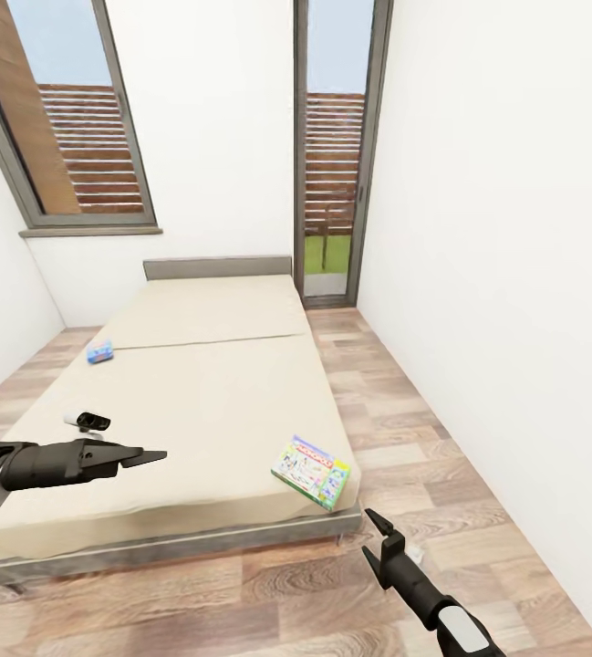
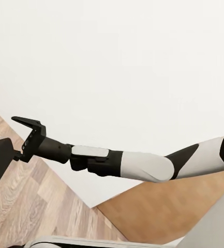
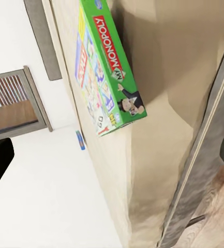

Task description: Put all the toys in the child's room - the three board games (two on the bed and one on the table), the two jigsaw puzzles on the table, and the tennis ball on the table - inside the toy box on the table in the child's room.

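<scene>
Pincer on the right arm (image 1: 375,537) sits low over the wood floor (image 1: 423,438), just off the near corner of the bed (image 1: 195,401), fingers spread wide with nothing between them. Its wrist camera looks straight at the green-and-white Monopoly box (image 3: 107,72), so that's pretty clearly the next pick. In the head view, the box (image 1: 311,470) lies flat on the mattress right at the near right corner, one end close to the edge.

Left pincer (image 1: 146,455) hangs over the near left part of the mattress, also carrying nothing; the tips look close together, but I can't really tell how wide it is from this angle. The small blue game box (image 1: 100,351) is further up the bed near the left edge, well apart from both arms.

What worries me, just judging from how it lies: that Monopoly box is flat and thin, sitting on a soft mattress near a corner. Coming in from the side, the fingers could nudge it instead of closing around it, and it'd slide or tip off onto the floor. Coming from above, the fingers may dig into the mattress or only catch one edge, and then the box hangs crooked and could slip on the way to the toy box.
</scene>
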`<state>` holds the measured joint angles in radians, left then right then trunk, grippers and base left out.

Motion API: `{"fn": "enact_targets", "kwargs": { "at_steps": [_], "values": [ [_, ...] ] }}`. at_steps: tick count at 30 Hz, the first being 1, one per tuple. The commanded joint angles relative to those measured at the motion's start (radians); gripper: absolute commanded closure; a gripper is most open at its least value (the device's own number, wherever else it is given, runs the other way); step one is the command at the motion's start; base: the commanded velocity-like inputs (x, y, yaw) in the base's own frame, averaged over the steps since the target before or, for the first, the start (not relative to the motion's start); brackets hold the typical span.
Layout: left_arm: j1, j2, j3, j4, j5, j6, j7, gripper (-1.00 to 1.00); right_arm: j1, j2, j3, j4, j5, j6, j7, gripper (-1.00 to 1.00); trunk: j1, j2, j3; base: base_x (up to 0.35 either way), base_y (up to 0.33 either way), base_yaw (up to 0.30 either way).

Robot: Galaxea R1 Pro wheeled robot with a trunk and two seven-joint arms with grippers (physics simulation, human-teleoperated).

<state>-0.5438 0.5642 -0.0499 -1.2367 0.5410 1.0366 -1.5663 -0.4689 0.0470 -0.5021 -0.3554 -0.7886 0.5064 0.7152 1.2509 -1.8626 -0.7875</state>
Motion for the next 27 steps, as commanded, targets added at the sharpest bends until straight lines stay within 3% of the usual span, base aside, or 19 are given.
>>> {"fn": "enact_targets", "kwargs": {
  "at_steps": [1,21,27],
  "values": [
    [-0.001,0.001,-0.002,0.000,0.001,0.011,-0.005,-1.00,0.000,0.001,-0.004,-0.001,-0.004,0.008,0.000,-1.00,0.000,0.000,-0.001,0.187,0.002,0.000],
    [-0.001,0.000,-0.002,0.005,0.005,0.011,-0.005,-1.00,0.000,0.001,-0.004,-0.001,-0.004,0.008,0.001,-1.00,0.000,0.000,-0.001,0.032,0.000,0.000],
    [-0.001,0.001,-0.001,0.005,0.005,0.011,-0.005,-1.00,0.000,0.001,-0.004,-0.001,-0.004,0.007,0.001,-1.00,0.023,-0.042,-0.020,0.000,0.000,0.000]
  ]
}}
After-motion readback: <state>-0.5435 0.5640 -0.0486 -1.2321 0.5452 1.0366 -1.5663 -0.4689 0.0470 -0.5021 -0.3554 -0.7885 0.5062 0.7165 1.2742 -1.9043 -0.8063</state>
